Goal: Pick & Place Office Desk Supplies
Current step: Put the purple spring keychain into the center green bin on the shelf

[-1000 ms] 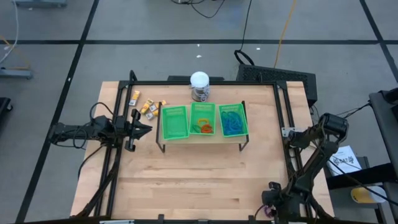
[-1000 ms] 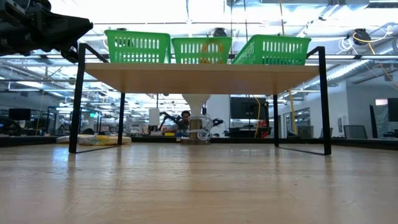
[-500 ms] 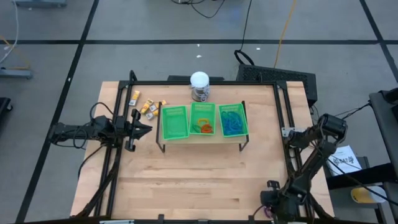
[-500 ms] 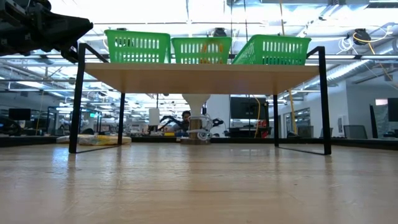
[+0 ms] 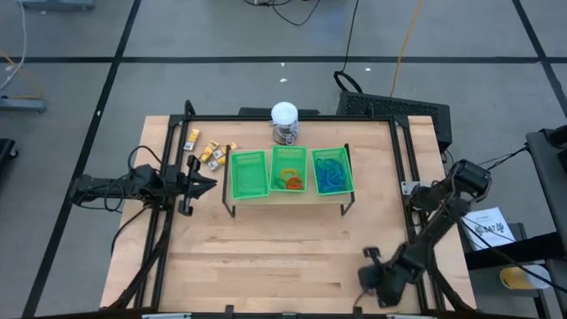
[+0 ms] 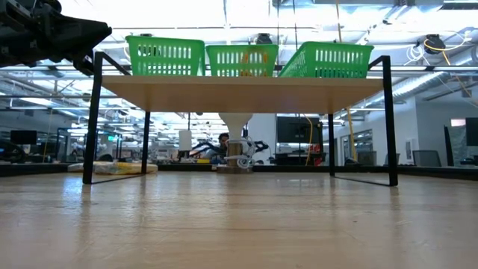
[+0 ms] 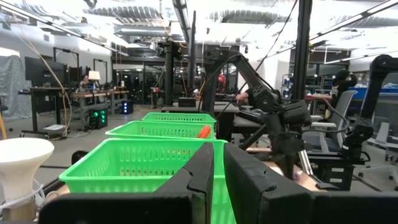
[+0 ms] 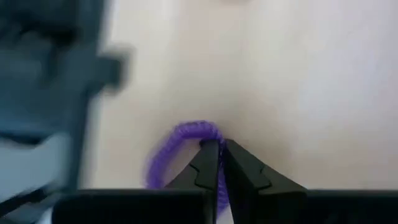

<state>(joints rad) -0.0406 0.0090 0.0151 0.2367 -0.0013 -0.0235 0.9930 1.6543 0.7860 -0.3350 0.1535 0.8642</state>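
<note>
My right claw (image 8: pixel 217 149) is closed on a purple ring (image 8: pixel 177 146), a ribbed, coil-like loop lying against the pale wood table (image 8: pixel 298 74). My fingertips pinch its rim, and the loop curves off to one side of them. Only my right wrist view shows this ring. From above, the right claw (image 5: pixel 370 266) sits low near the table's front edge, on the right half, and the ring is hidden beneath it.

My left claw (image 5: pixel 205 183) hangs at the left side of the table, just beside the raised shelf (image 5: pixel 288 197), its fingers slightly apart, holding nothing. The left wrist view shows the two fingers (image 7: pixel 205 171) slightly apart, with the green baskets (image 7: pixel 149 165) lined up beyond them.

The high view gives what the low one cannot: the contents of the three baskets. The left one looks bare, the middle one (image 5: pixel 288 168) holds orange and green rings (image 5: pixel 288 182), and the right one (image 5: pixel 331 168) holds blue loops (image 5: pixel 331 173). Small yellow-and-white blocks (image 5: pixel 210 152) lie on the table behind my left claw, and a white-topped jar (image 5: pixel 284 122) stands behind the shelf.

The low view shows the basket walls (image 6: pixel 166 54) on top of the shelf, the jar under it, and the room beyond.
</note>
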